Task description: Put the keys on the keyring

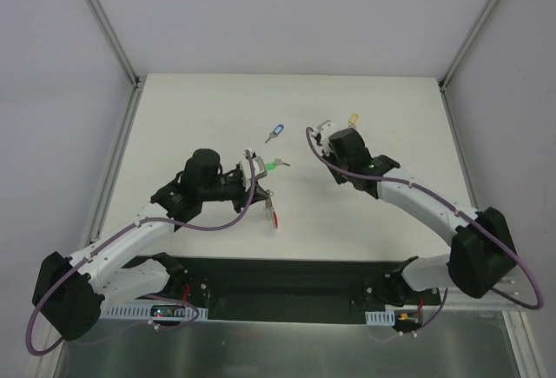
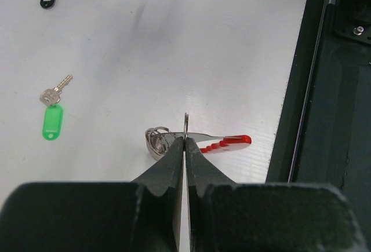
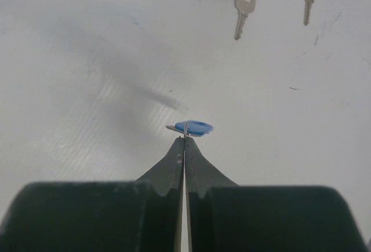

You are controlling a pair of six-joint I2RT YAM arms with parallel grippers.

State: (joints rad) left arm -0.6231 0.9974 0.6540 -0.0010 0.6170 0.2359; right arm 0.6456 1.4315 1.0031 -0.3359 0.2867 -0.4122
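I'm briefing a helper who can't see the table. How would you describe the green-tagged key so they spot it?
On the white table, look near the middle, just beyond the left gripper. A small silver key lies flat there by itself. Its oblong tag is green; the nearest loose key, farther back, has a blue tag.

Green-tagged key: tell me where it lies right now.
In the top view the green-tagged key lies on the table near its middle, just beyond the left gripper, with a blue-tagged key farther back.
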